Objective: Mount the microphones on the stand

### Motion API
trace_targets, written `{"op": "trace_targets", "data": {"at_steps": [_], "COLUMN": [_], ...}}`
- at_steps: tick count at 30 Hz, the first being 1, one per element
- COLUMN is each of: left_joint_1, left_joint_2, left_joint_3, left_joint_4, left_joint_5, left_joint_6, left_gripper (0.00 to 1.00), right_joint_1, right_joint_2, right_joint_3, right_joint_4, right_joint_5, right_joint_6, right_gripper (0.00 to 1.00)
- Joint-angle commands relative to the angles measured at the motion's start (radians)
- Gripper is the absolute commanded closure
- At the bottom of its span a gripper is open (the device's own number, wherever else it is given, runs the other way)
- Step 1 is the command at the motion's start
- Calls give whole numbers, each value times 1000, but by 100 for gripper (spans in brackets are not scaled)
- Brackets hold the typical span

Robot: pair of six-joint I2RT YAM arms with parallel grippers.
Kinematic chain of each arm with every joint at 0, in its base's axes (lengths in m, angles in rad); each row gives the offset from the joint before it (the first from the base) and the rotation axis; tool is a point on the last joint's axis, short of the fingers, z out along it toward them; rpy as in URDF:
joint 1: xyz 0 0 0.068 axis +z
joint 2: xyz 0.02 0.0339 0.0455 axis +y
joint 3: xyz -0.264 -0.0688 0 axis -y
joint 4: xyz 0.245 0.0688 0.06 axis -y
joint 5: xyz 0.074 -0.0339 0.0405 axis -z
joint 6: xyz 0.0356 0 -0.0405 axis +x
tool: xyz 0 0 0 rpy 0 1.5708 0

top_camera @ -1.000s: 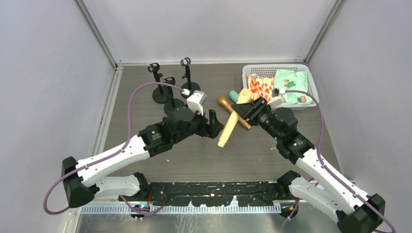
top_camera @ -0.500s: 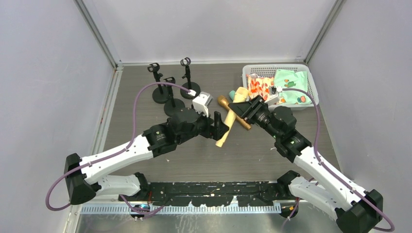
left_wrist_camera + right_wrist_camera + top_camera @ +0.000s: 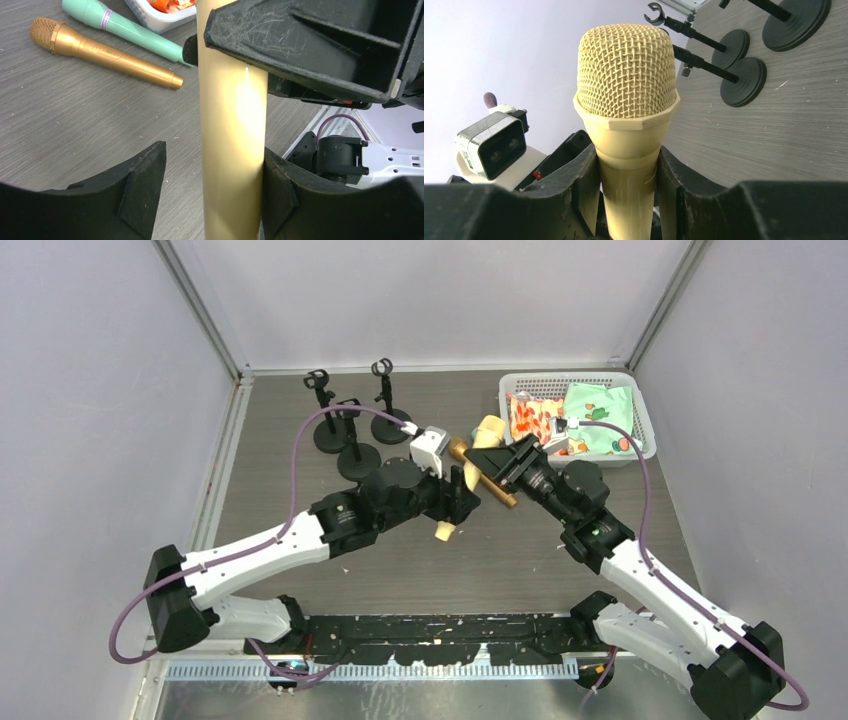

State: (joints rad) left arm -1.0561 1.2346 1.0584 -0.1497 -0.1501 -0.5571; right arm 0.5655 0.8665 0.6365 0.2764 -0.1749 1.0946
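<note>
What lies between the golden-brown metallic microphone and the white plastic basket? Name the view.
The mint-green stick microphone lies flat between the golden-brown microphone and the basket, shown in the left wrist view.

Three stands [image 3: 350, 435] fill the back left of the table [image 3: 262, 472], a basket [image 3: 645, 435] the back right. The left tool [image 3: 460, 502] and right tool [image 3: 483, 456] (both around a cream mic [image 3: 487, 429]) block the middle. The front left lies bare.

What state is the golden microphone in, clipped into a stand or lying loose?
Lying flat on the table, beside the green microphone: the golden microphone touches no stand, and the stands have empty clips.
</note>
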Motion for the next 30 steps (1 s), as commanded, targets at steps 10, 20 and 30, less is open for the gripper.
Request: {"op": "trace_targets", "data": {"at_steps": [10,20,30], "left_joint_1": [-2,-2,-1], "left_joint_2": [14,-29,-34], "left_joint_3": [30,-13,-21], "left_joint_4": [62,68,78], "left_joint_5": [-6,34,76], "left_joint_6": [18,42,43], "left_gripper": [81,100,100], "right_joint_1": [6,6,6], "right_joint_2": [-60,-49,91], "right_joint_3": [-40,54,118], "right_joint_4": [90,-113,-42], "right_joint_5": [10,53,-20], "right_joint_6": [40,-8,-2], "right_gripper": [56,24,34]}}
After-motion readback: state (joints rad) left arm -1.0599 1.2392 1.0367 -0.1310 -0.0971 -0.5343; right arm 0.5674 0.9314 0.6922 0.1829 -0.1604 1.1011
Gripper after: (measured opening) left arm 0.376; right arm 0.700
